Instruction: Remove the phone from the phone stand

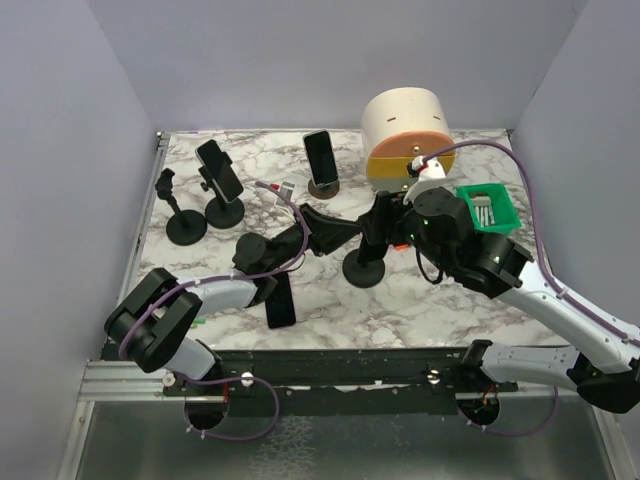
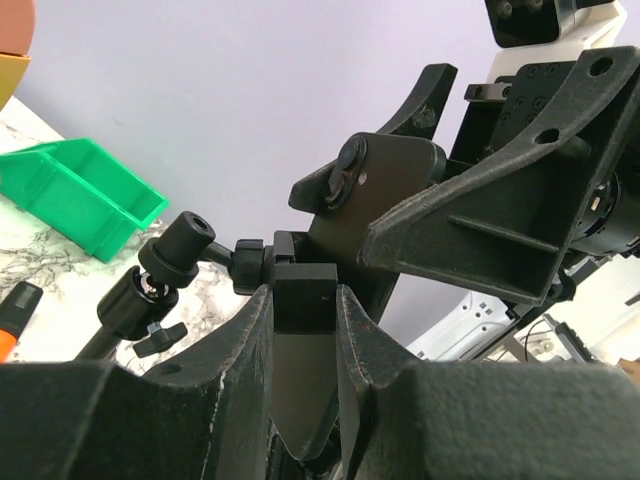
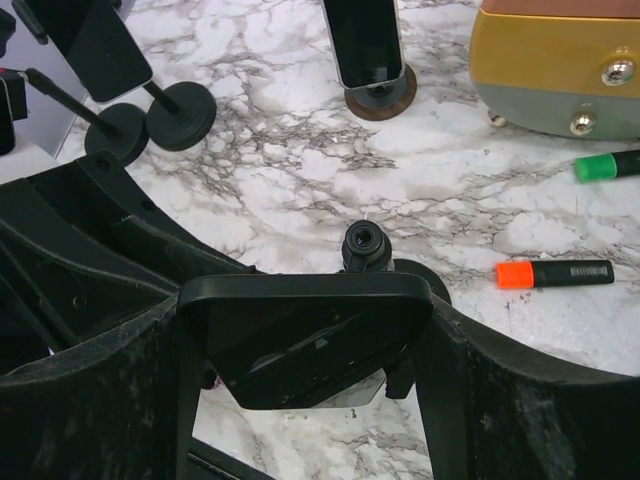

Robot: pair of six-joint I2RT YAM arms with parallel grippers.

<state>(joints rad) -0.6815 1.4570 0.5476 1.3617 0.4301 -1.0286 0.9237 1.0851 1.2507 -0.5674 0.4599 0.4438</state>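
Observation:
A black phone (image 3: 300, 345) sits between the fingers of my right gripper (image 3: 305, 330), which is shut on its two side edges. The phone's back with its camera shows in the left wrist view (image 2: 385, 195). Its black stand has a round base (image 1: 364, 270) on the marble table, and its ball joint (image 3: 365, 245) shows just behind the phone. My left gripper (image 2: 305, 300) is shut on the stand's clamp block (image 2: 305, 290) behind the phone. In the top view both grippers, left (image 1: 335, 235) and right (image 1: 385, 225), meet above the base.
Another phone on a stand (image 1: 220, 170) and an empty stand (image 1: 185, 215) are at the back left. A phone on a round wooden stand (image 1: 320, 160), a phone lying flat (image 1: 281, 300), a green bin (image 1: 487, 207), a beige cylinder (image 1: 405, 135) and an orange marker (image 3: 555, 272) are also there.

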